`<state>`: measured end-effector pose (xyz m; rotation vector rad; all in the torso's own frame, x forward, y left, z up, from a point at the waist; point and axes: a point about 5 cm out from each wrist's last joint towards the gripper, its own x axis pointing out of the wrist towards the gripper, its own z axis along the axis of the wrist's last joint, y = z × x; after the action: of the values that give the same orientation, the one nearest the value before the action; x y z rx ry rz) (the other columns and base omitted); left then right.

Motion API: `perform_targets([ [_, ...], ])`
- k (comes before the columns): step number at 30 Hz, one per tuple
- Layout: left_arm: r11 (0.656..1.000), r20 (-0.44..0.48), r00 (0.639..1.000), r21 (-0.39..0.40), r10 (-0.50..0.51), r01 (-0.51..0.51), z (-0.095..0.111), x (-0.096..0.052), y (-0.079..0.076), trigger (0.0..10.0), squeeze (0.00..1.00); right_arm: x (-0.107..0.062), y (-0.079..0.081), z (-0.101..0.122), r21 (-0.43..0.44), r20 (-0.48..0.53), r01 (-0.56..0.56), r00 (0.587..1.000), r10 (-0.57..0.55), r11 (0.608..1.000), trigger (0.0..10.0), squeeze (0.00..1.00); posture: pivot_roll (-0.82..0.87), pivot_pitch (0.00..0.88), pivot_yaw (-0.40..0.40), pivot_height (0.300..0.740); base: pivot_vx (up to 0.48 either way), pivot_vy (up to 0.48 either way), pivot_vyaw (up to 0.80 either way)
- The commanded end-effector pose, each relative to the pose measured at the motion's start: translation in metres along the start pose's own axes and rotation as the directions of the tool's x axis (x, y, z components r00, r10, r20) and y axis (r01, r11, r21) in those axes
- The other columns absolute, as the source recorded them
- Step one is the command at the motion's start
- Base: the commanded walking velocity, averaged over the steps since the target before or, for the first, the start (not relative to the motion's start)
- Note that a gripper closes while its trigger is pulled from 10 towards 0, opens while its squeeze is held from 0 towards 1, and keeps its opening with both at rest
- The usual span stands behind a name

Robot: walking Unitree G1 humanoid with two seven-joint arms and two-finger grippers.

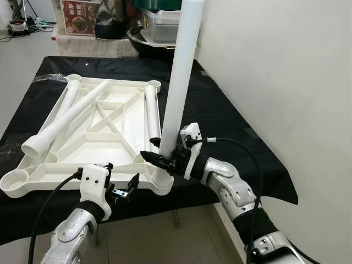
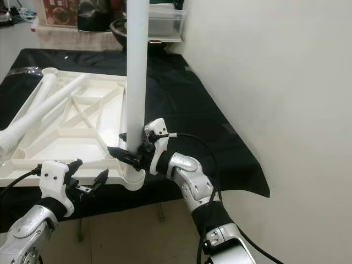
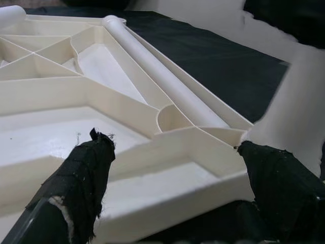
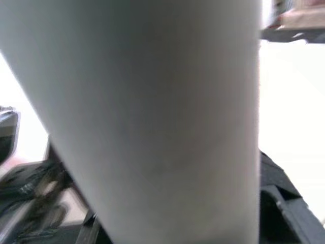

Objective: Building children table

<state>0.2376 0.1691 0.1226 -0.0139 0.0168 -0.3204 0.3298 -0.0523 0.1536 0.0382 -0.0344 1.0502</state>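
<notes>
A white children's table top (image 1: 118,140) lies upside down on a black cloth. One white leg (image 1: 179,82) stands upright in its near right corner socket (image 1: 162,181). My right gripper (image 1: 164,158) is shut on this leg just above the socket, and the leg's pale surface (image 4: 152,122) looms large in the right wrist view. My left gripper (image 1: 122,176) is open at the top's front edge, left of that socket, with its fingers (image 3: 86,173) spread in front of the rim (image 3: 193,147) and nothing held. Three more legs (image 1: 60,124) lie on the top.
A white wall (image 1: 275,82) runs close along the right. The black cloth (image 1: 220,110) hangs over the table's front edge above a tiled floor (image 1: 165,236). At the back stand plastic containers (image 1: 159,25) and a printed box (image 1: 80,16).
</notes>
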Motion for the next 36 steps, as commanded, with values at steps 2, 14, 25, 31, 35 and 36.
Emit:
perform_targets([
  [2,1.000,-0.003,1.000,-0.011,-0.010,0.010,-0.002,0.000,-0.004,10.0,0.00,-0.005,-0.029,-0.023,-0.036,-0.145,0.336,0.930,-0.337,0.941,0.0,0.00,0.18,0.000,-0.160,0.740,0.000,0.000,0.00],
  [14,1.000,0.002,1.000,-0.013,-0.010,0.010,-0.001,0.000,-0.004,10.0,0.00,-0.018,-0.046,-0.029,0.087,-0.220,0.752,0.654,-0.724,0.653,10.0,0.00,0.18,0.000,-0.155,0.740,0.000,0.000,0.00],
  [25,1.000,0.004,1.000,-0.010,-0.001,0.001,0.000,0.000,-0.003,10.0,0.00,0.018,-0.007,0.006,0.112,0.039,0.161,0.985,-0.166,0.981,10.0,0.00,0.19,0.000,-0.165,0.740,0.000,0.000,0.00],
  [31,1.000,0.006,1.000,-0.011,-0.005,0.005,0.000,0.000,-0.003,10.0,0.00,0.006,0.015,-0.001,0.066,-0.015,-0.184,0.983,0.185,0.981,4.5,0.00,0.18,0.000,-0.165,0.740,0.000,0.000,0.00],
  [35,1.000,0.008,1.000,-0.013,-0.006,0.006,0.000,0.001,-0.003,10.0,0.00,0.010,0.012,-0.014,0.061,-0.064,-0.145,0.987,0.149,0.988,0.0,0.00,0.19,0.000,-0.168,0.740,0.000,0.000,0.00],
  [36,1.000,0.008,1.000,-0.013,-0.006,0.006,0.000,0.001,-0.003,10.0,0.00,0.010,0.012,-0.014,0.061,-0.064,-0.145,0.987,0.149,0.988,0.0,0.00,0.19,0.000,-0.168,0.740,0.000,0.000,0.00],
])
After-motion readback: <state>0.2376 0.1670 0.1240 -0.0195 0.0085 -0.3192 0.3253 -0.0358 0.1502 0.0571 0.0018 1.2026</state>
